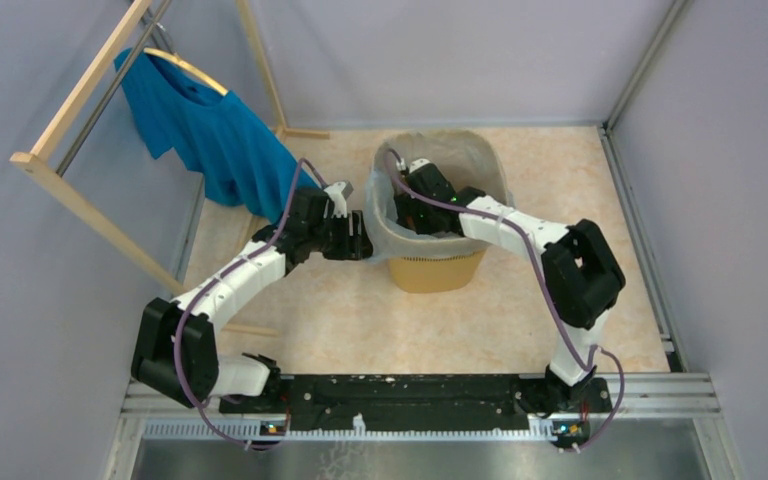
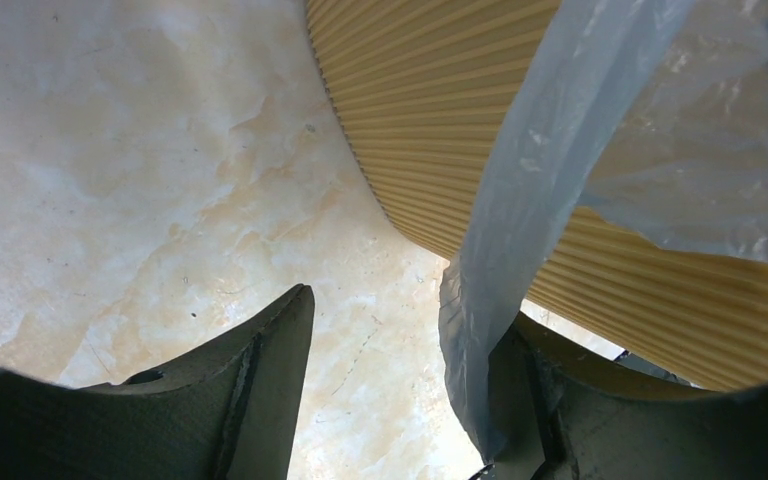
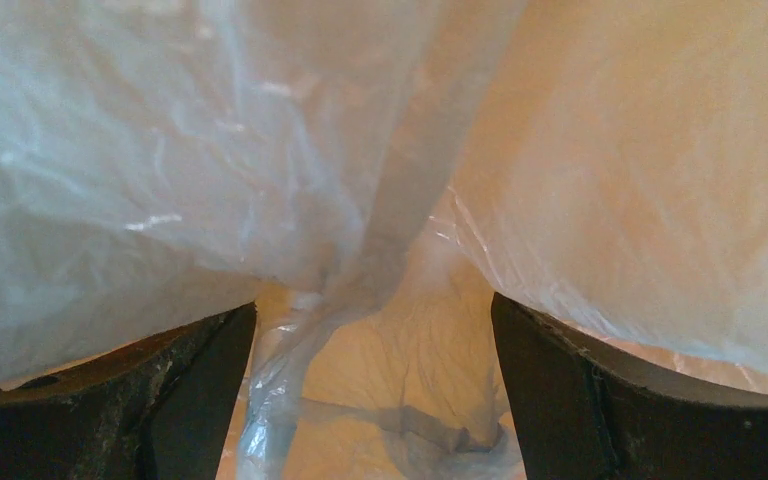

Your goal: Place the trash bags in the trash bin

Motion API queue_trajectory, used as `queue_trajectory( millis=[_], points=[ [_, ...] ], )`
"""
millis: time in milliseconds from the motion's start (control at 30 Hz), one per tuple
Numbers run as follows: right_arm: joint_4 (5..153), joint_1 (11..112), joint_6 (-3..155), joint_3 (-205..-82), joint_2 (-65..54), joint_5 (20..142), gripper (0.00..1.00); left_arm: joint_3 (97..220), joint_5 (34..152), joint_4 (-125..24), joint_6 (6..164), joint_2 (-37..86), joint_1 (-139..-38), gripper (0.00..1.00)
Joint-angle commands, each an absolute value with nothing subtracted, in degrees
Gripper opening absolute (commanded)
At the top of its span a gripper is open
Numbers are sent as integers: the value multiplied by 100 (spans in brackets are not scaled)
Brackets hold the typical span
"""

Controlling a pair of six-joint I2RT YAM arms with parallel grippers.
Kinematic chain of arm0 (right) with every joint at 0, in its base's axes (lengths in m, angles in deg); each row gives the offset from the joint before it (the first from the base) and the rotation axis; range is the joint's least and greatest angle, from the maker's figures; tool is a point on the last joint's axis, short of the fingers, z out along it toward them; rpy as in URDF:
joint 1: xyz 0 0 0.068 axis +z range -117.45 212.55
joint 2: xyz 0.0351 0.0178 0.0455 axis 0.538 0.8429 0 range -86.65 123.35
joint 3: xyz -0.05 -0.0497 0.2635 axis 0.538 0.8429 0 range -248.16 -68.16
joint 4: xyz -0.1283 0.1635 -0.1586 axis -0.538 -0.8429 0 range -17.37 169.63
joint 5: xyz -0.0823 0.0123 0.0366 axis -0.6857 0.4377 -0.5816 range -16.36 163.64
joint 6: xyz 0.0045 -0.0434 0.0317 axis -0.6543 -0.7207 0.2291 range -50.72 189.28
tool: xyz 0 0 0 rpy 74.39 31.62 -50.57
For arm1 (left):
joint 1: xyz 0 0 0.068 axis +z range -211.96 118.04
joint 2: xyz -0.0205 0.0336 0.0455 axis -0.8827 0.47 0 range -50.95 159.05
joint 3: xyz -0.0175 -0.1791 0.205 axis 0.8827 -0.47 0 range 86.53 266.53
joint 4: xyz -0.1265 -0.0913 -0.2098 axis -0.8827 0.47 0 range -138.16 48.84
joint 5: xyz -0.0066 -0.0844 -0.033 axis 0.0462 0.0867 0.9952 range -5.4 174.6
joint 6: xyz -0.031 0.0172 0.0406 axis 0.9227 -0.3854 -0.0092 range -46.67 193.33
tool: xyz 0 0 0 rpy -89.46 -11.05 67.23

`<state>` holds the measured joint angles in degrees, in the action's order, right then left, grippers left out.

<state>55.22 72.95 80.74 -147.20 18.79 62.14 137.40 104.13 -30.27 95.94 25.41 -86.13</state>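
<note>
A yellow-orange plastic bin (image 1: pixel 438 268) with finely ribbed mesh walls stands upright on the pale marble-patterned tabletop (image 1: pixel 340 320), just above the middle of the overhead frame. A thin, translucent, pale grey-blue plastic film bag (image 1: pixel 385 215) is spread inside the bin, and its crinkled edge is turned out over the rim on the left and near sides. The left gripper (image 1: pixel 358 235) sits just beside the bin's left rim, against the overhanging film. In its wrist view the two dark fingers (image 2: pixel 260 390) stand well apart. A strip of the bag (image 2: pixel 505 230) hangs down along the inner face of the finger in the lower right of the frame, with nothing pinched between them, and the ribbed bin wall (image 2: pixel 430 100) slants across the upper right. The right gripper (image 1: pixel 422 205) reaches down inside the mouth of the bin from the right. In its wrist view the fingers (image 3: pixel 190 390) are likewise spread wide. Wrinkled film (image 3: pixel 160 150) fills nearly the whole frame, and a twisted fold runs down between the fingers; whether it touches them I cannot tell. In the upper left of the overhead frame a solid bright blue T-shirt (image 1: pixel 210 130) hangs on a hanger from a light wooden rack (image 1: pixel 70 150), well apart from the bin.
</note>
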Motion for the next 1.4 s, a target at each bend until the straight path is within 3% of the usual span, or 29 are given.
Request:
queue_trajectory(
  millis=[0,200,467,767,967,1133,1367],
  points=[
    [5776,7327,8147,-14842,1932,6156,87,13669,10424,-3264,9599,2368,-8631,66],
    [5145,7335,8032,-15298,1330,6025,89,13607,10423,-3316,9639,2302,-8631,68],
    [4618,7333,7833,-15506,693,5931,91,13479,10435,-3470,9693,2118,-8629,78],
    [4489,7337,7842,-15923,-84,6245,93,13371,9925,-3188,9619,1226,-8629,98],
    [4937,7328,7809,-15613,-1181,6524,94,12935,9961,-3254,10153,321,-8626,99],
    [5684,7333,7810,-14757,-2581,6813,99,12183,10916,-4865,10914,-194,-8631,99],
    [5555,7330,7484,-14071,-3875,6769,99,12477,11078,-5576,11150,725,-8747,99]
  ],
)
